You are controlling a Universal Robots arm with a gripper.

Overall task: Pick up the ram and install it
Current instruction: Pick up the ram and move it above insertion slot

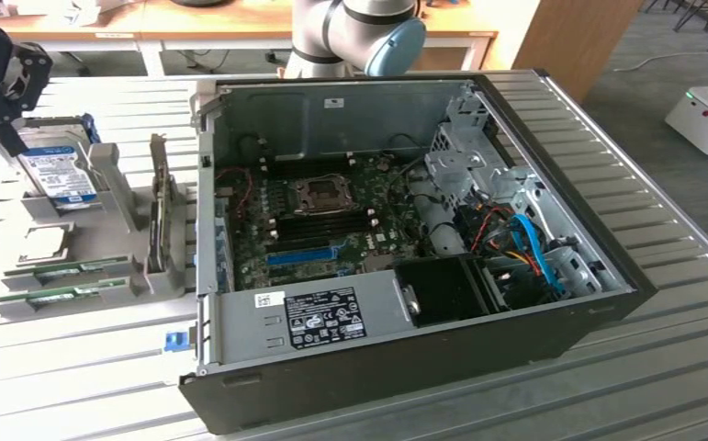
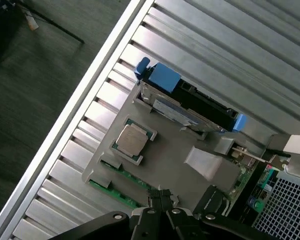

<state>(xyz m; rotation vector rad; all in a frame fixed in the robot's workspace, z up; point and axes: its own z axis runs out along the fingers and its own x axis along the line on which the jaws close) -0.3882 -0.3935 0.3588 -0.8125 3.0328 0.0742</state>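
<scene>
On the exterior view's left, a grey holder (image 1: 127, 276) sits on the slatted metal worktop (image 1: 647, 367) beside an open computer case (image 1: 550, 340). At the holder's near end the ram (image 1: 60, 296), a thin green stick, lies flat in a slot, with a second green stick (image 1: 72, 269) just beside it in the next slot. Further along the holder are a square silver processor (image 1: 38, 241) and then a hard drive (image 1: 62, 175) with a blue label, standing tilted in its cradle. The hand (image 1: 13, 142) hangs above the hard drive end of the holder, clear of the ram and touching neither stick.

From the wrist view, the hand (image 2: 160, 197) has its fingers pressed together, their tips pointing down toward the holder (image 2: 175, 160). The ram (image 2: 112, 192) and the second stick (image 2: 122, 172) lie side by side along the holder's edge, the processor (image 2: 131, 140) next to them, and the hard drive (image 2: 172, 111) in its blue frame beyond. Inside the case, the motherboard (image 1: 317, 220) lies exposed, with a long blue slot (image 1: 298, 255) across it.
</scene>
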